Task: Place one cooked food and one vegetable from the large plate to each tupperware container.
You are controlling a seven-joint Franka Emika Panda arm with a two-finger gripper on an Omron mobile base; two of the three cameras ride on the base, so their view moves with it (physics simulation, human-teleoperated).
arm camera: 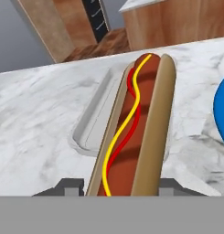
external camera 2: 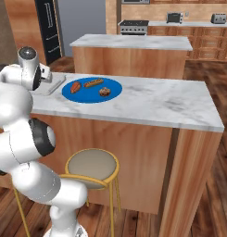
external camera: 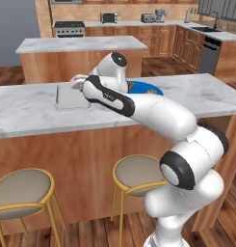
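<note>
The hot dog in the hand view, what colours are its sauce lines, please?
Yellow and red wavy lines on the hot dog, clearest in the hand view.

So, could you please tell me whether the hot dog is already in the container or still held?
Still held: the hot dog sits between the fingers, above the pale container, not resting in it.

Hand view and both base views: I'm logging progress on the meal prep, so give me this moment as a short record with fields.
held item: hot dog, between the jaws of the gripper
position of held item: above the pale tupperware container, beside the blue plate
on the plate: a second hot dog, a red-orange carrot-like piece, a brown lumpy piece
container contents: nothing seen inside the visible part
surface: marble counter
step status: hot dog not yet released
</note>
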